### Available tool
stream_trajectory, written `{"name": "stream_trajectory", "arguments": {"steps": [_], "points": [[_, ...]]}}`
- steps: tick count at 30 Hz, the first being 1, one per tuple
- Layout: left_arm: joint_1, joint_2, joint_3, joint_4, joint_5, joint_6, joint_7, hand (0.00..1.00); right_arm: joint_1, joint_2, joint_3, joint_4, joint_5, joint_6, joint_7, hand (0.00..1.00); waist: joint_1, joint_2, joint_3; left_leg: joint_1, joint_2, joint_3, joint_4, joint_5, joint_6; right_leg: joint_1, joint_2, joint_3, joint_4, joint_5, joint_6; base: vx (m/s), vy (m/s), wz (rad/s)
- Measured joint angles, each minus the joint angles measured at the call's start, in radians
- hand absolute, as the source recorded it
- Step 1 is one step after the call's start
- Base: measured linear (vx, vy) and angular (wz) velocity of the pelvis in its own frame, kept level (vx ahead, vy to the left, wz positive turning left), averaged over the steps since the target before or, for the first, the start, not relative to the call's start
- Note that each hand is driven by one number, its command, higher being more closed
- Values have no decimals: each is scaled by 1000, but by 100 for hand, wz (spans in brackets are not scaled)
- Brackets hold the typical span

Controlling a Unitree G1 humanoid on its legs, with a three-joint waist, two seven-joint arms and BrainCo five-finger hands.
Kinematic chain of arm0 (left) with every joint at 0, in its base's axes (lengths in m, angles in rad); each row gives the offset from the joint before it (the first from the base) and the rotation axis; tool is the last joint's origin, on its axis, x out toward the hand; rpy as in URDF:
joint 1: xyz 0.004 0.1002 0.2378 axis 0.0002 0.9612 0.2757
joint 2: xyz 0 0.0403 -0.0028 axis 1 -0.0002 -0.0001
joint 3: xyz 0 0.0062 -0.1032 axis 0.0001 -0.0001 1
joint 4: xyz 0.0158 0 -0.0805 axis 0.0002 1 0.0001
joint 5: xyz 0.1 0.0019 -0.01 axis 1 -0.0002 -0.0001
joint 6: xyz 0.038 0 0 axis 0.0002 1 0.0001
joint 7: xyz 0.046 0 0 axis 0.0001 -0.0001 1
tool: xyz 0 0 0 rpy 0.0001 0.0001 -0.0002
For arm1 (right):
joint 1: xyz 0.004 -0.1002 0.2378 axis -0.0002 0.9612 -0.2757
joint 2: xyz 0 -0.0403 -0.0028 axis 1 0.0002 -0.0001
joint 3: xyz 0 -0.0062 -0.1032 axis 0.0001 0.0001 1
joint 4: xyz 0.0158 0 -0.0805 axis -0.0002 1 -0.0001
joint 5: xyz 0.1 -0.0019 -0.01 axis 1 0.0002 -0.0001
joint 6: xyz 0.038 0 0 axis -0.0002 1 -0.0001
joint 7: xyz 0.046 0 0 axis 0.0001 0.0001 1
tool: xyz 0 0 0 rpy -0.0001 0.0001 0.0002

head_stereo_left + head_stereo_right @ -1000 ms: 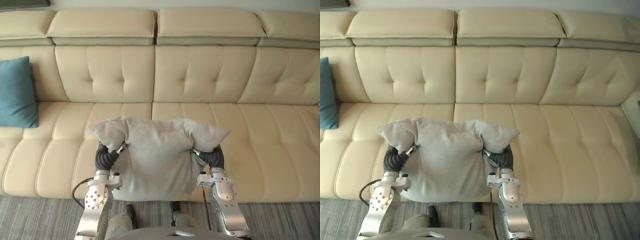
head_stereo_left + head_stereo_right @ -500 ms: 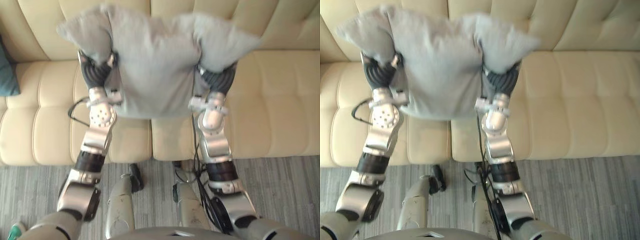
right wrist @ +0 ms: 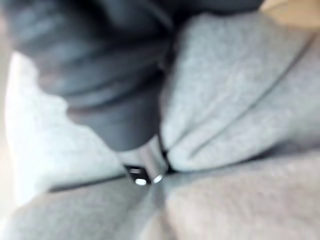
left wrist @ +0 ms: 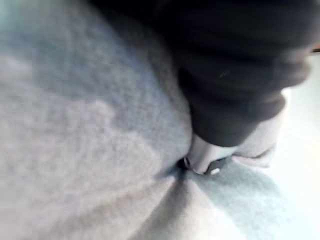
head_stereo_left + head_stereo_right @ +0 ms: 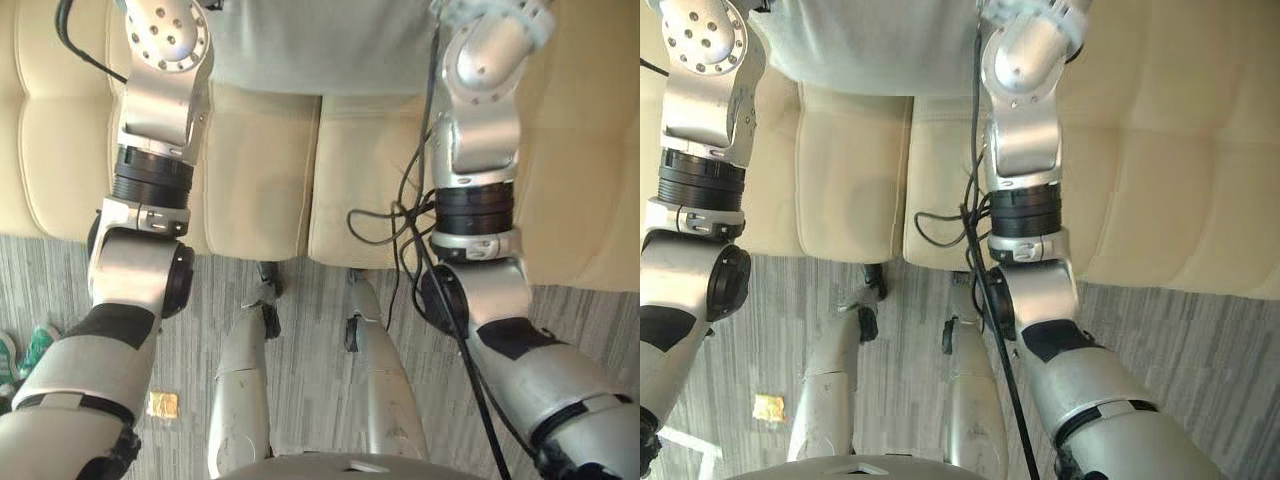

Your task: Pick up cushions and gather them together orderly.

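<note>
We see the grey cushion [image 5: 320,45] lifted clear of the cream sofa [image 5: 260,170] seat, at the top edge of both head views. In its wrist view the left robot hand [image 4: 230,100] is sunk deep into the cushion's cloth, and the right robot hand [image 3: 120,100] is sunk in the same way on the other side. Both are clamped on the cloth. Grey carpet [image 5: 1200,330] lies before the sofa front

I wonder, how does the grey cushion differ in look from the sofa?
The grey cushion is matte grey cloth; the sofa is cream with a smooth sheen. The cushion is plain and creased; the sofa is divided into panels by seams. Both look soft and padded.
</note>
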Motion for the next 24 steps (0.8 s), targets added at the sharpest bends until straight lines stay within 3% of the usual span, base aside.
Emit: {"name": "stream_trajectory", "arguments": {"steps": [1, 5, 13, 19, 24], "points": [[0, -8, 2, 2, 0, 0, -7, 0, -10, -1, -10, 0, 0, 9, -1, 0, 1, -1, 5, -13, -2, -7, -21, 17, -3, -19, 0, -12, 6, -3, -4, -11, -38, 35], [4, -54, 40, 43, -4, 14, -13, 0, -15, 4, -47, 17, 2, 46, -11, 0, 10, -5, 28, -44, -7, -9, -65, 51, -8, -74, -1, -22, 31, -13, -15, -4, -24, 15], [31, -82, 108, 26, -42, -5, -10, 0, -15, -26, -45, 8, 20, 41, -38, 0, -11, -9, 34, -52, -6, 0, -95, 59, -9, -95, 2, -18, 24, -14, -14, 0, -1, 1], [59, -9, 112, 26, -41, -5, -62, 0, 10, -134, -8, 97, 88, 36, 44, 0, -21, -9, 34, -50, -2, -2, -94, 63, -12, -93, 5, -22, 26, -14, -14, 0, 0, 0], [149, 124, 117, 38, -41, 6, -101, 0, 40, -290, 2, 168, 145, 31, 120, 0, -31, -9, 34, -31, 0, -2, -87, 62, -12, -79, 5, -22, 45, -14, -14, -42, -3, 0]]}}
